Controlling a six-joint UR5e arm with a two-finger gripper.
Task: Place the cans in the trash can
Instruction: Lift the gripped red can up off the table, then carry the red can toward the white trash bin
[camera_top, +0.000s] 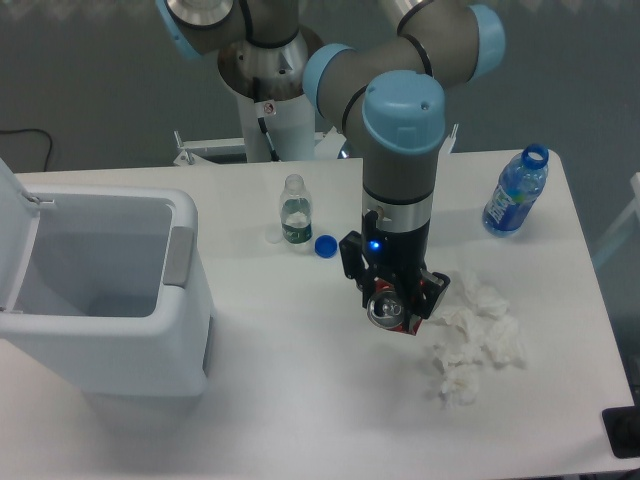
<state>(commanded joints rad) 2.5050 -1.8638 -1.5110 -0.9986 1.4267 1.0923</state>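
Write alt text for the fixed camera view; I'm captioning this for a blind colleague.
A robot arm's gripper holds a crushed red can just above a white table, beside crumpled white tissue. An open white trash can stands at the left; two plastic bottles and a blue cap stand behind.
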